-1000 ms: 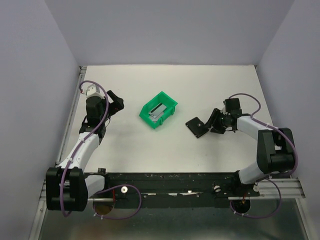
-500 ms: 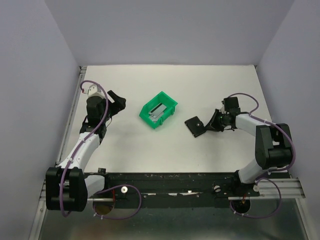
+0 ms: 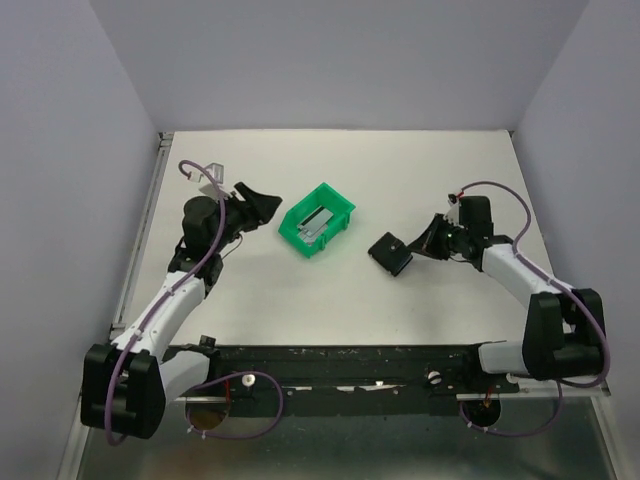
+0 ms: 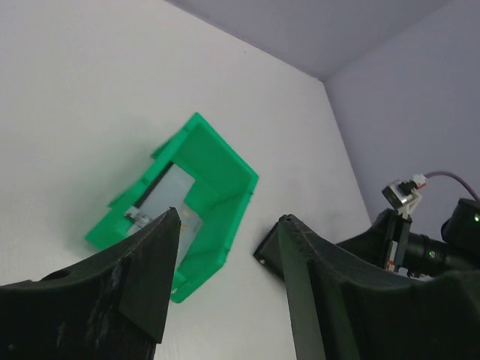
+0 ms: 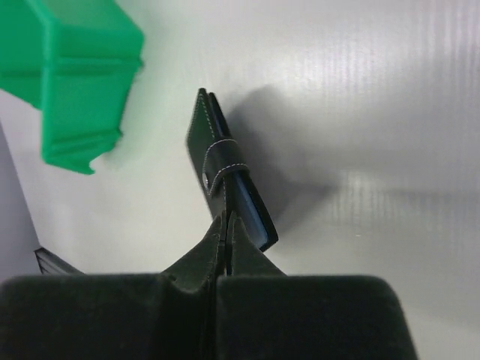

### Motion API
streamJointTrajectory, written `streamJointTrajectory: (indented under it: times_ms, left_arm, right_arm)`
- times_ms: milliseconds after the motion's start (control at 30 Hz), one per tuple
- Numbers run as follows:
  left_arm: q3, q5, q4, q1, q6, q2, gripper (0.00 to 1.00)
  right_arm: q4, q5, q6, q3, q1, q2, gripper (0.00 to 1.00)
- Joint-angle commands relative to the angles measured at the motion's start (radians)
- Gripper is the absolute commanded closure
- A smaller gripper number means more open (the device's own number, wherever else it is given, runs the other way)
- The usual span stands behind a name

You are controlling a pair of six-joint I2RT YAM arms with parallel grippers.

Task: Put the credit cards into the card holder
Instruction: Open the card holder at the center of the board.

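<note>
The credit cards (image 3: 318, 222) lie inside the green bin, a silvery-grey one (image 4: 169, 192) on top. My left gripper (image 3: 263, 203) hovers just left of the bin, open, with nothing between its jaws (image 4: 227, 225). The black card holder (image 3: 391, 252) stands tilted on edge to the right of the bin. In the right wrist view its strap and small stud show (image 5: 223, 169), with a pale blue edge inside. My right gripper (image 5: 225, 225) is shut on the holder's near edge, seen from above at the holder's right side (image 3: 420, 245). The holder's corner peeks past my left gripper's right finger.
The green plastic bin (image 3: 296, 236) sits angled at mid-table, its tall wall (image 4: 219, 159) toward the holder and its corner in the right wrist view (image 5: 75, 67). White tabletop surrounds both. Purple walls close in the back and sides.
My left gripper swung right toward the bin and its jaws narrowed somewhat. My right gripper closed on the card holder, which tipped up and shifted slightly.
</note>
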Motion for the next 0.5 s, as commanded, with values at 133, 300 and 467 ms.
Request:
streamJointTrajectory:
  times_ms: [133,300,467]
  left_arm:
    - [-0.117,0.076,0.29,-0.233,-0.17,-0.026,0.24]
    - [-0.181,0.065,0.54,-0.3,-0.278,0.027,0.18]
    - [-0.183,0.057,0.723,-0.364,-0.378,0.11,0.18]
  right_arm:
    - [0.022,-0.089,0.049,-0.019,0.008,-0.223,0.99]
    - [0.052,-0.123,0.154,-0.01,0.008,-0.338,0.99]
    - [0.08,-0.139,0.25,0.009,0.008,-0.419,0.99]
